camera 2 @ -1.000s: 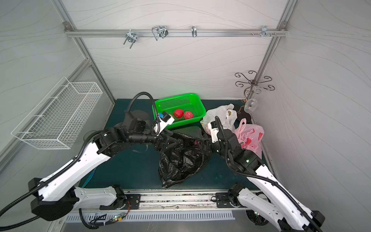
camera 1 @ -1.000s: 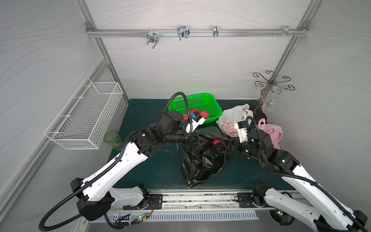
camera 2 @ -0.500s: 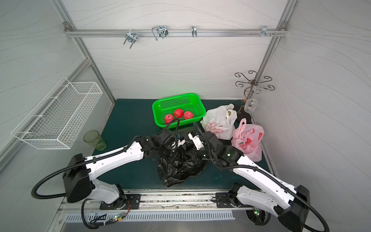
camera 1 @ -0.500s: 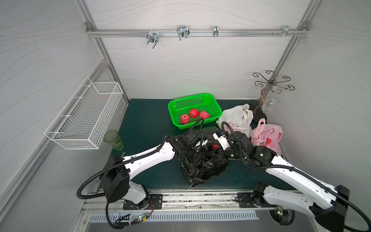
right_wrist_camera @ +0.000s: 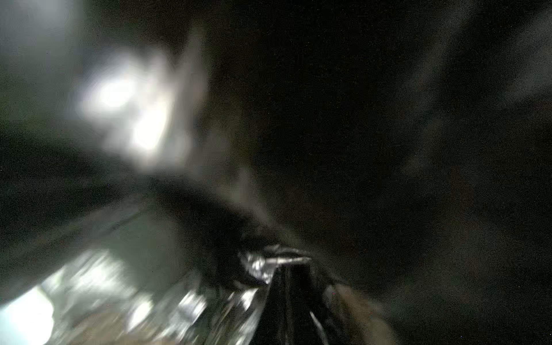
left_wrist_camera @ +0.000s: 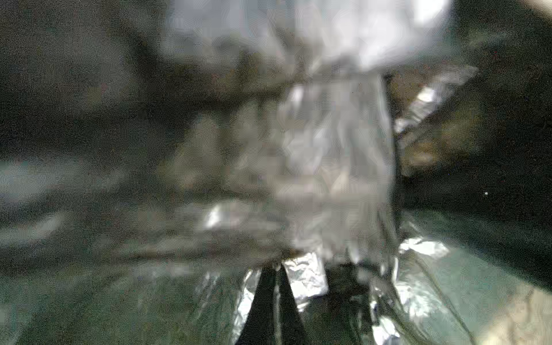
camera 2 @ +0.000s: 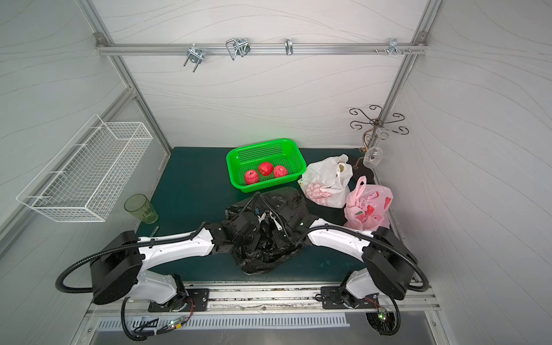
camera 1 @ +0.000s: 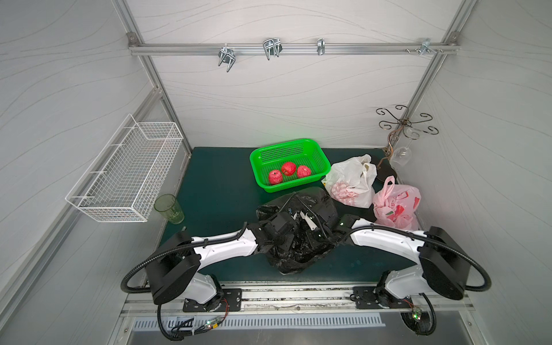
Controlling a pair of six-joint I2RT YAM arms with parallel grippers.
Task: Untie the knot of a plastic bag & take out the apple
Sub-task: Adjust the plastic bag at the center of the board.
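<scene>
black bag [camera 1: 298,260] on counter [camera 1: 221,191]; my left end effector [left_wrist_camera: 276,270] closed among its folds; right end effector [right_wrist_camera: 286,270] closed, pinching the bag

Both top views bright, sharp; wrist views dim and blurred.

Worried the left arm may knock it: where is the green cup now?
In both top views the green cup stands upright at the left edge of the mat, beside the wire basket, apart from the left arm.

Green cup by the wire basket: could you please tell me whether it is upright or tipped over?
Upright: the green cup stands on its base with its open rim facing up.
</scene>
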